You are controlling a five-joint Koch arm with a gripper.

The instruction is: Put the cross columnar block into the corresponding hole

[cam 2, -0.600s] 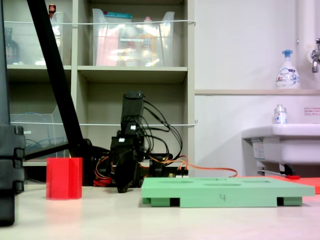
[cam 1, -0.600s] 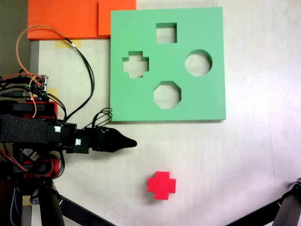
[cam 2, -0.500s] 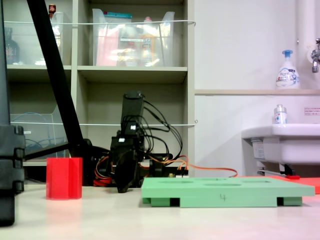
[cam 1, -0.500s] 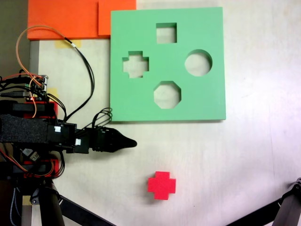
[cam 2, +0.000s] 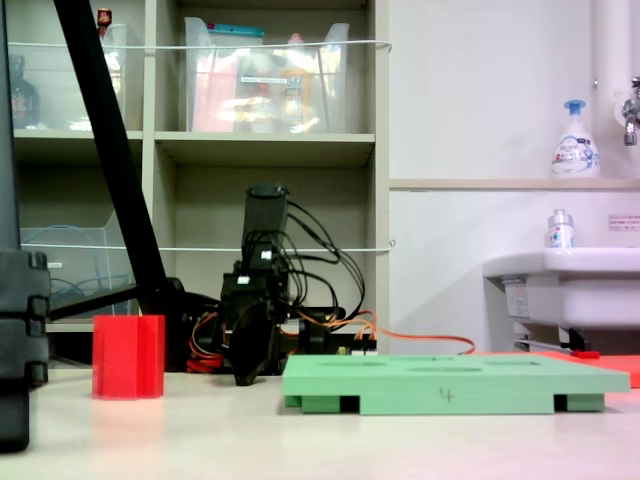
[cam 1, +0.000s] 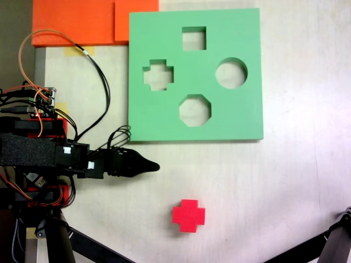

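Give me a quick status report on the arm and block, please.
Gripper empty, fingers partly open. Red cross block standing on table, untouched. Cross hole in green board empty; path clear.

Evenly and brightly lit from above in both fixed views, with only thin, soft shadows hugging the lower edge of the green foam board (cam 1: 194, 74) and the red cross columnar block (cam 1: 188, 215) on the pale table (cam 1: 285, 181). Sharp enough through the middle of the top-down view, though dark tripod legs (cam 1: 323, 249) at the bottom corners look soft, perhaps too near the lens. Low side view slightly hazy, with faint sheen on the tabletop and mild glare on the clear shelf bins (cam 2: 265, 75).
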